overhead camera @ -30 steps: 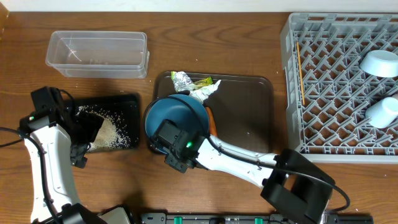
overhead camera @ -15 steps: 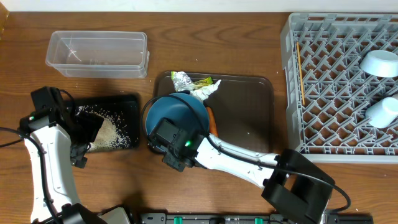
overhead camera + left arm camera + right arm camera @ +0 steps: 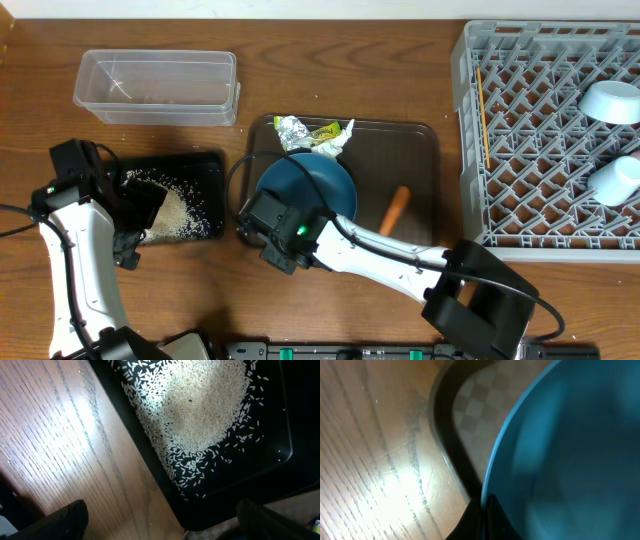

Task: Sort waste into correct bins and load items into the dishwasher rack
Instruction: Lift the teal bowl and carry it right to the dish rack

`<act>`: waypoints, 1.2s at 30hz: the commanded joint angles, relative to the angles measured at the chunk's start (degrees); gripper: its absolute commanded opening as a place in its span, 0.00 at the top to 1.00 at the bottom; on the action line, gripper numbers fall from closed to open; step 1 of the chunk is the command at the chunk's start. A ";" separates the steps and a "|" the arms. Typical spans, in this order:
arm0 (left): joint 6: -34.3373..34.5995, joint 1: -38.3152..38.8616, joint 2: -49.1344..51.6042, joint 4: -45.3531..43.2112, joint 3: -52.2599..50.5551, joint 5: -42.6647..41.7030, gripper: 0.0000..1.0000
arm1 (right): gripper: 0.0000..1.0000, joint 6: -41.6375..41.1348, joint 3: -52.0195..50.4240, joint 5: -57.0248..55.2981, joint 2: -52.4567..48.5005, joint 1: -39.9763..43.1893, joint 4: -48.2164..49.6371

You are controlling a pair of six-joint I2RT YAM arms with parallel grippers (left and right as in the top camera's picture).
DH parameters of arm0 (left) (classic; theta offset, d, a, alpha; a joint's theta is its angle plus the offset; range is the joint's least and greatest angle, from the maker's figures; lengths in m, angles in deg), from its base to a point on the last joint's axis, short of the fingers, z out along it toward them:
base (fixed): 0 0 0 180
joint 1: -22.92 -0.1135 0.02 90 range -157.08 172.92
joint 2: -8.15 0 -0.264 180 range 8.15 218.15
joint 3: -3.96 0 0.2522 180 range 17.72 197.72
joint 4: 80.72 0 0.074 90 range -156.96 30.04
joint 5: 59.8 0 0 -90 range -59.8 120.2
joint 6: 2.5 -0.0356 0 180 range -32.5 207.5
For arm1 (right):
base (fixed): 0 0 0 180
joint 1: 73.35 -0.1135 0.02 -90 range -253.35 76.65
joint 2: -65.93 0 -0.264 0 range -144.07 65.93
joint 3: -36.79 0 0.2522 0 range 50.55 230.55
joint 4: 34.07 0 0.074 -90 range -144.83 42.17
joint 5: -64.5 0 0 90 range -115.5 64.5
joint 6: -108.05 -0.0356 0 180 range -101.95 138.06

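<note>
The brown tray [image 3: 405, 150] sits mid-table, and the dark-blue bowl [image 3: 315, 180] stands on its left half. The right gripper [image 3: 487, 512] reaches in from the tray's near-left corner, its jaws clenched on the bowl's rim. The carrot [image 3: 394, 209] lies loose on the tray, right of the bowl. At the tray's far-left corner the foil [image 3: 291, 128], wrapper [image 3: 325, 132] and tissue [image 3: 343, 140] are bunched together, touching the bowl's far edge.

Left of the brown tray is the black tray [image 3: 205, 165] with rice [image 3: 172, 208] spread in it. The left gripper [image 3: 160, 522] hangs over it with its jaws spread wide, grasping nothing. Beyond that, to the tray's far left, is the clear tub [image 3: 157, 85].

Right of the brown tray is the rack [image 3: 520, 150], holding the chopsticks [image 3: 481, 100], the small bowl [image 3: 612, 100] and the cup [image 3: 615, 180].
</note>
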 commanded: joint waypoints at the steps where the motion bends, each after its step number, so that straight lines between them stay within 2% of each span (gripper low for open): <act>1: -0.15 -0.26 -0.63 0.35 0.92 0.33 0.02 | 0.99 -2.36 0.66 1.11 -0.46 -0.15 0.26; 8: -0.15 -0.26 -0.63 0.35 0.92 0.35 0.02 | 0.99 -5.07 6.10 1.03 0.13 -0.15 -2.05; 12: -0.15 -0.26 -0.63 0.35 0.92 0.35 0.02 | 0.99 -11.13 10.10 -2.01 2.08 0.26 -4.83; 20: -0.15 -0.26 -0.63 0.35 0.92 0.33 0.02 | 0.99 -19.41 11.96 -2.82 12.20 3.43 -8.79; 27: -0.15 -0.26 -0.63 0.35 0.92 0.35 0.02 | 0.99 -20.98 11.93 5.88 22.51 11.21 -12.22; 36: -0.15 -0.26 -0.63 0.35 0.92 0.33 0.02 | 0.99 -19.63 11.93 21.99 27.76 28.68 -14.75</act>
